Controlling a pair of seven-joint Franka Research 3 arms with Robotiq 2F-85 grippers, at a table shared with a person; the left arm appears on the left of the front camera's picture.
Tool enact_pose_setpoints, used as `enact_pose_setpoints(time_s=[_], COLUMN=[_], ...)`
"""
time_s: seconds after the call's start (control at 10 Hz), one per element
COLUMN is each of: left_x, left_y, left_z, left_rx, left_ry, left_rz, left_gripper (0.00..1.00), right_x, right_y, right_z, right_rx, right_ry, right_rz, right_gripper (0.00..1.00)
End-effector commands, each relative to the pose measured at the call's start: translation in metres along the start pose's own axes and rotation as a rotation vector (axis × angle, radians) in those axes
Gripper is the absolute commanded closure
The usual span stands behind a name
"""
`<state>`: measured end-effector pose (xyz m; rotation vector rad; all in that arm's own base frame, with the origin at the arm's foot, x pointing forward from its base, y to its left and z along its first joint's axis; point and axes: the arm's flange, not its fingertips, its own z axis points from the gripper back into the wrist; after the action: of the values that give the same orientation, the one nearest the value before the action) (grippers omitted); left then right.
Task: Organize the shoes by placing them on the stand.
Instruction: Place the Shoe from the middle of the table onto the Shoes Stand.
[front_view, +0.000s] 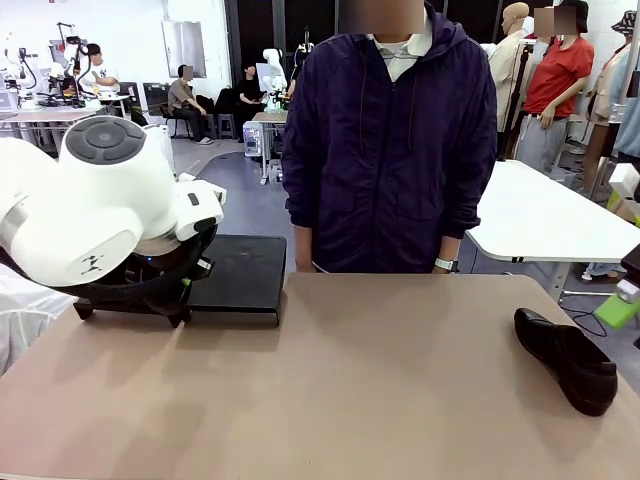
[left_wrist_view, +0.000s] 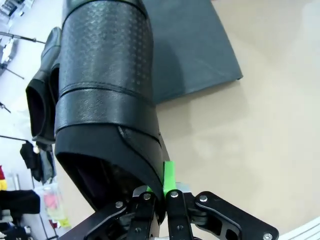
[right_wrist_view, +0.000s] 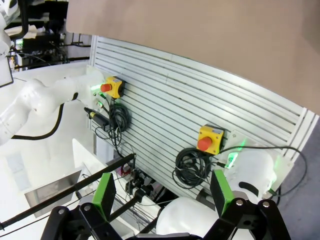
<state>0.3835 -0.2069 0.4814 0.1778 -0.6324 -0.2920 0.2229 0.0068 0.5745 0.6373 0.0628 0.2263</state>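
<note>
Placement step: left pincer clamped on held shoe at the stand.
Stand sits near the far edge of the tabletop, toward the far-left corner. Left pincer pinches the heel-end rim of the held shoe between its green pads, toe pointing out over the stand's panel; can't tell if the sole touches the panel. Second shoe is just beside it and looks parked on the stand already. Loose shoe lies near the right edge, well apart from the stand. Right pincer is wide, holding nothing, aimed below the tabletop's edge. Judged next: settle the sole flat on the slope beside the second shoe without nudging it, then release. After that the loose shoe at the right edge needs fetching.
</note>
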Motion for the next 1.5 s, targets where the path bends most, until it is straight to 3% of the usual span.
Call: enact_pose_setpoints(time_s=[0.0, 0.3, 0.6, 1.0, 1.2, 1.4], left_x=[0.0, 0.008, 0.044, 0.068, 0.076, 0.082], left_y=[-0.01, -0.015, -0.02, -0.02, -0.028, -0.032], left_z=[0.01, -0.016, -0.071, -0.119, -0.141, -0.154], left_rx=[0.015, 0.01, 0.031, 0.074, 0.11, 0.106], left_ry=[-0.028, 0.041, -0.001, -0.014, -0.107, -0.112], left_rz=[-0.046, -0.032, 0.125, 0.142, 0.087, 0.091], left_gripper=[1.0, 1.0, 1.0, 1.0, 1.0, 1.0], right_x=[0.001, 0.001, 0.001, 0.001, 0.001, 0.001], right_y=[0.003, 0.003, 0.003, 0.003, 0.003, 0.003], right_z=[0.002, 0.002, 0.002, 0.002, 0.002, 0.002], right_rx=[0.017, 0.017, 0.017, 0.017, 0.017, 0.017], right_ry=[-0.003, -0.003, -0.003, -0.003, -0.003, -0.003], right_rz=[0.004, 0.004, 0.004, 0.004, 0.004, 0.004], right_gripper=[0.0, 0.0, 0.0, 0.0, 0.0, 0.0])
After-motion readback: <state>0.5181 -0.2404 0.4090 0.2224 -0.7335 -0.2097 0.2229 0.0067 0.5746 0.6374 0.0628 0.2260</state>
